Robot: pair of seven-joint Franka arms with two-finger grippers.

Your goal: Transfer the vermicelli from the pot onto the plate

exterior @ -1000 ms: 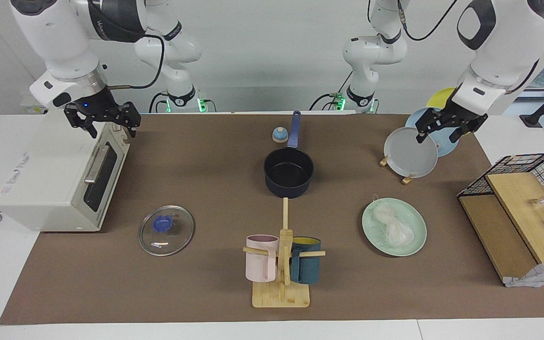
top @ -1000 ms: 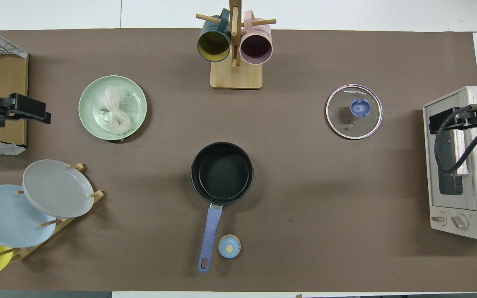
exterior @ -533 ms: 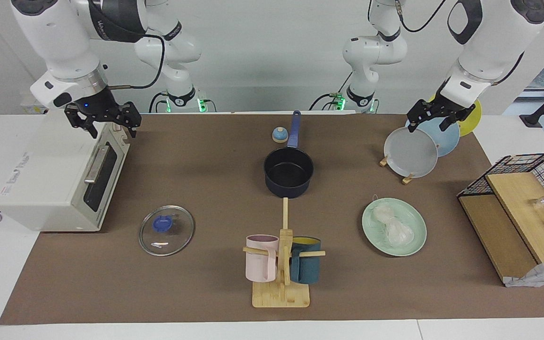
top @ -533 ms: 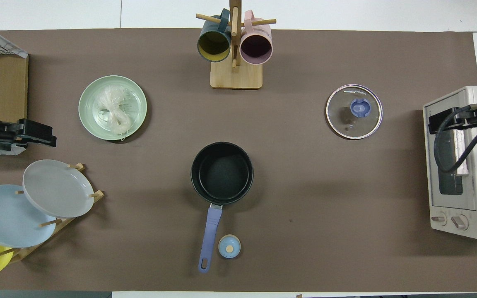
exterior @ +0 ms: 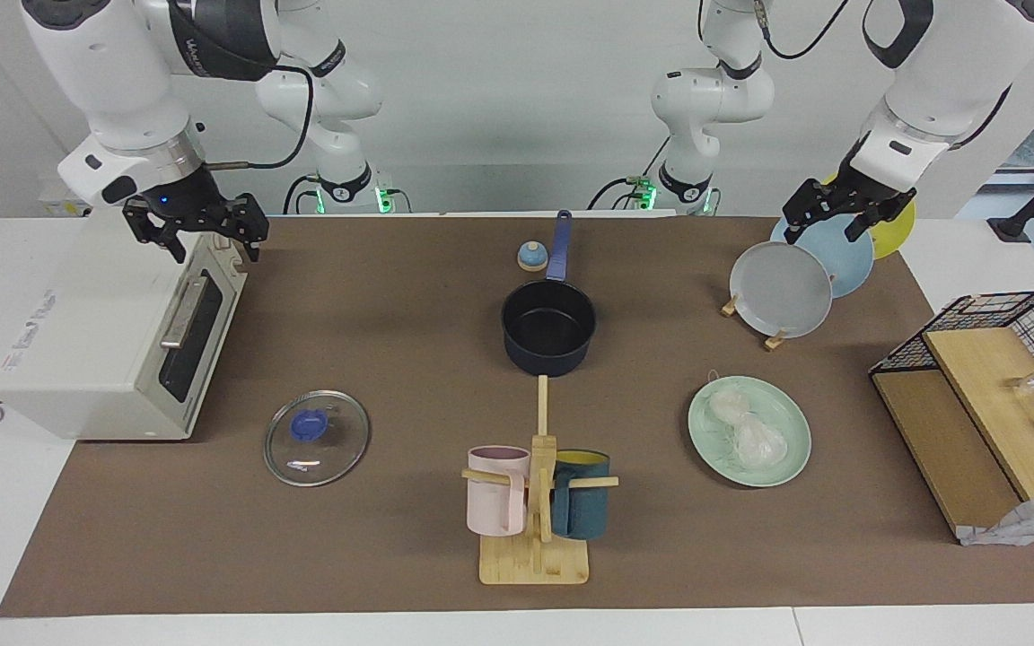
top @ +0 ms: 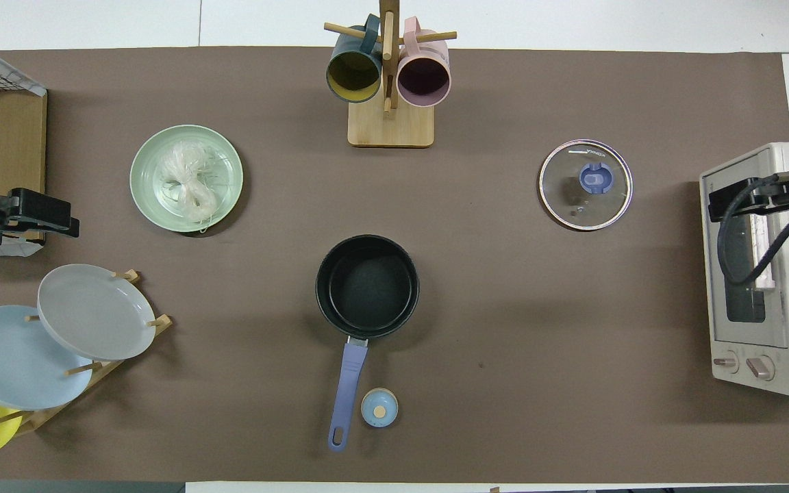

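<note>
Vermicelli (exterior: 748, 429) on plate (exterior: 791, 467); pot (exterior: 548, 327) empty; both grippers' fingers wide, holding nothing.

My arms are glossy white shells, rounded and thick, with dark grey joint caps and black oval insets showing at the upper corners of the facing view. A broad black band with pale lettering wraps one segment at the upper left. Black cables loop loosely along both arms. My two bases stand at the top centre, each ringed with a green glow. My right gripper (exterior: 196, 230) is black angular linkwork under a silver wrist ring, with a small blue light; my left gripper (exterior: 845, 212) is equally black.
</note>
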